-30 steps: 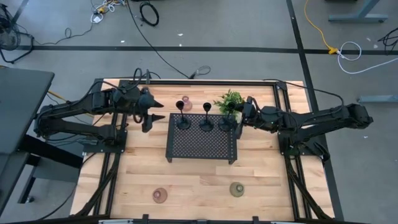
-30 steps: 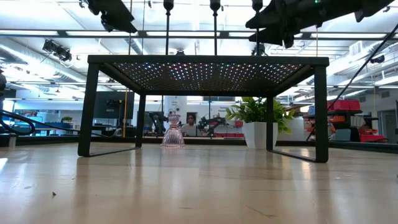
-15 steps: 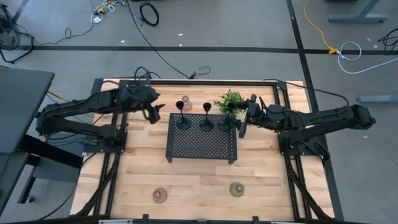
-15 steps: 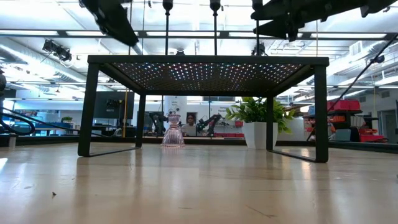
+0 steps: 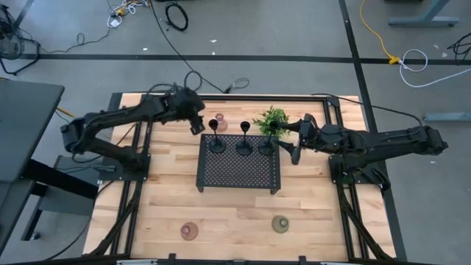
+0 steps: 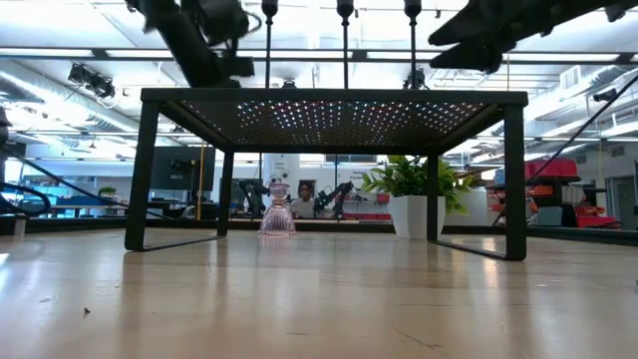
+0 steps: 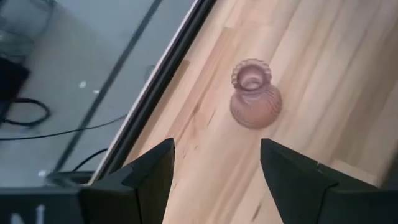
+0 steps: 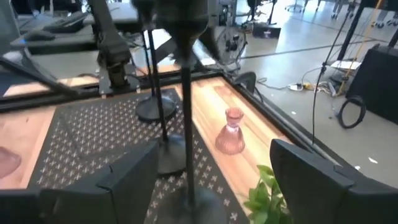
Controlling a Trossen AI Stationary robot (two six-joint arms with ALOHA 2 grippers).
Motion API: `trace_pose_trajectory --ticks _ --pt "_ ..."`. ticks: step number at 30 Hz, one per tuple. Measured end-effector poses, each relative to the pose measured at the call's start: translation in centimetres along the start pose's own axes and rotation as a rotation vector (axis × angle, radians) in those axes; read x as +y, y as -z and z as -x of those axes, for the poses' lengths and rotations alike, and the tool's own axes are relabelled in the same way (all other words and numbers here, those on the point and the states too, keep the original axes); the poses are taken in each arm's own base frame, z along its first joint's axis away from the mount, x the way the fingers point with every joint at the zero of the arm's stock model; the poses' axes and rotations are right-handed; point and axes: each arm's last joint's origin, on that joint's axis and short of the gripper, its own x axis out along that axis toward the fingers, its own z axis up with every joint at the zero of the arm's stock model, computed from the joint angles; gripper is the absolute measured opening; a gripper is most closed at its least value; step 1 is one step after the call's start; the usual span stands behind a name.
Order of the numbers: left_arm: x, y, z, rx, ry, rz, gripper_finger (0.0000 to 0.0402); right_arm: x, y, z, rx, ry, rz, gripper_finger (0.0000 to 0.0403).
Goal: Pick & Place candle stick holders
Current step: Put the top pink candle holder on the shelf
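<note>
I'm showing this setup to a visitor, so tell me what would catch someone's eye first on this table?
Probably the black perforated tray at the table's middle, with three slim black stemmed holders lined along its far edge. Next, the left gripper, open above a pinkish holder near the table's far edge. The right gripper hangs open beside the tray's right end, close to the leafy plant.

A robotics lab in an open industrial hall. The pale butcher-block wooden surface (image 5: pixel 235 213) stands on a bare grey concrete floor (image 5: pixel 294 44) marked with dark tape lines and strewn with loose black cables (image 5: pixel 176 15) and a yellow cord (image 5: pixel 375 33). Beyond the far edge, exposed ceiling ducts and strip lights (image 6: pixel 319 55) hang over distant workstations and monitors (image 6: pixel 174 170).
</note>
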Motion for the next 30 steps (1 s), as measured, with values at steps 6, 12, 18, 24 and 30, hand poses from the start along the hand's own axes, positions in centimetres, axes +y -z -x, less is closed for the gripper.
trace_pose_trajectory --ticks 6,12,18,24,30 --pt "1.8 -0.5 -2.8 -0.049 0.105 0.047 0.0238 0.2 0.3 0.4 0.028 -0.018 0.015 0.0307" --pt "1.8 -0.6 -5.8 -0.044 0.134 0.018 0.0238 0.3 0.8 0.1 0.076 -0.013 0.028 0.0307" --pt "1.0 -0.8 -8.1 -0.086 0.225 -0.083 0.0238 0.0 2.3 0.4 0.229 0.012 0.025 0.0307" --pt "0.6 -1.0 -9.5 -0.136 0.275 -0.143 0.0238 -0.2 2.8 0.5 0.269 0.053 0.057 0.0307" --pt "0.8 -0.7 -10.4 -0.111 0.259 -0.178 0.0238 -0.2 2.8 0.5 0.268 0.066 0.071 0.0307"
